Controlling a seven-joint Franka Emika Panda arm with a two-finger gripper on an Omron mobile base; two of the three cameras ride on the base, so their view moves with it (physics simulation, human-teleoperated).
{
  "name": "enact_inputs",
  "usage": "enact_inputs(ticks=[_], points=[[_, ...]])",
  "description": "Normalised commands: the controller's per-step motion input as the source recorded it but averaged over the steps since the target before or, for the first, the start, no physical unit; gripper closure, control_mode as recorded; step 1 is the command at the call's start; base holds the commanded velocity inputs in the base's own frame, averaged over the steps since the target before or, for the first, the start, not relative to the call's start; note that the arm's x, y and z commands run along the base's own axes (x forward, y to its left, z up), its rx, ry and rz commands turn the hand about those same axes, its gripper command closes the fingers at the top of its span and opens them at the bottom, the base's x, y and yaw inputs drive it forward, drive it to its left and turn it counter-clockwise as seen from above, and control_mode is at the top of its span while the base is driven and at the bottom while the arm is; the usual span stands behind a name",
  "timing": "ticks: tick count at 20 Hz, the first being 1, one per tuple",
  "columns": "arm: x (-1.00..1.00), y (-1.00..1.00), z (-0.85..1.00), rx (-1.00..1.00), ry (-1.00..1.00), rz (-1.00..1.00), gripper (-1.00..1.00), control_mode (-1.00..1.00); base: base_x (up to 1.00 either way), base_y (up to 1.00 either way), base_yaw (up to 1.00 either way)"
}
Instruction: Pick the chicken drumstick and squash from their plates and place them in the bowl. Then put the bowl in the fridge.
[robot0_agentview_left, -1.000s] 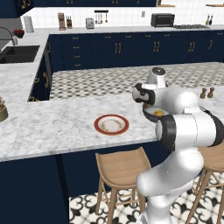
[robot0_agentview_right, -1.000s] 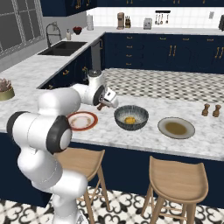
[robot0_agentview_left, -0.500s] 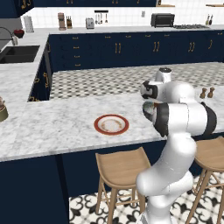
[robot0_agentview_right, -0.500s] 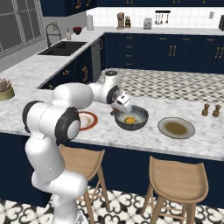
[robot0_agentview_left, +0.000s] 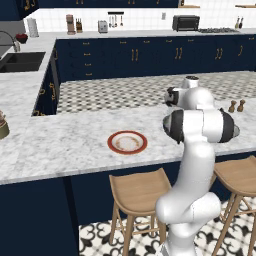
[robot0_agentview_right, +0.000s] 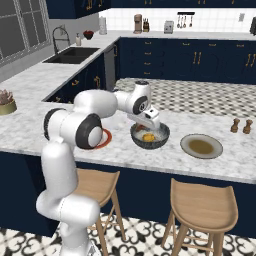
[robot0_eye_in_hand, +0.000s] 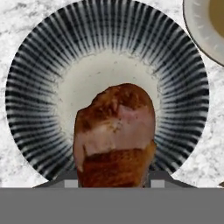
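The gripper (robot0_agentview_right: 151, 124) hangs just above the bowl (robot0_agentview_right: 161, 140) on the marble counter (robot0_agentview_right: 125, 150), seen from the right base camera. In the hand view, the chicken drumstick (robot0_eye_in_hand: 116, 135) sits between the jaws, which are partly closed around it and grip its lower end. The meat stands up in front of the bowl's (robot0_eye_in_hand: 39, 87) pale middle, with the dark ribbed wall showing above it and on both sides. The drumstick is clear of the bowl's floor as far as can be told, since it blocks the view beneath.

From the right base camera a yellow-orange lump, the squash (robot0_agentview_right: 148, 137), lies inside the bowl below the hand. The grey-beige plate (robot0_agentview_right: 201, 146) with its pale rim rests on the counter to the right of the bowl, near it but apart; its edge (robot0_eye_in_hand: 199, 26) shows at the upper right corner of the hand view. The white plate with the red-orange rim (robot0_agentview_left: 127, 142) lies flat on the counter to the left of the arm in the left base view, and is half hidden behind the arm's elbow (robot0_agentview_right: 103, 138) from the other side.

Two small shakers (robot0_agentview_right: 240, 125) stand together near the counter's far right edge.
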Motion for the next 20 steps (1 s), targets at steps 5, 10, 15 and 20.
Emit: enact_inputs(ticks=[5, 10, 15, 20], points=[[0.13, -0.05, -0.5, 0.02, 0.02, 0.0, 1.0, -1.0, 0.0, 0.0, 0.0], [0.03, -0.07, -0.33, 0.0, 0.0, 0.0, 1.0, -1.0, 0.0, 0.0, 0.0], [0.07, 0.0, -0.07, 0.0, 0.0, 0.0, -1.0, -1.0, 0.0, 0.0, 0.0], [0.0, 0.0, 0.01, 0.0, 0.0, 0.0, -1.0, -1.0, 0.0, 0.0, 0.0]])
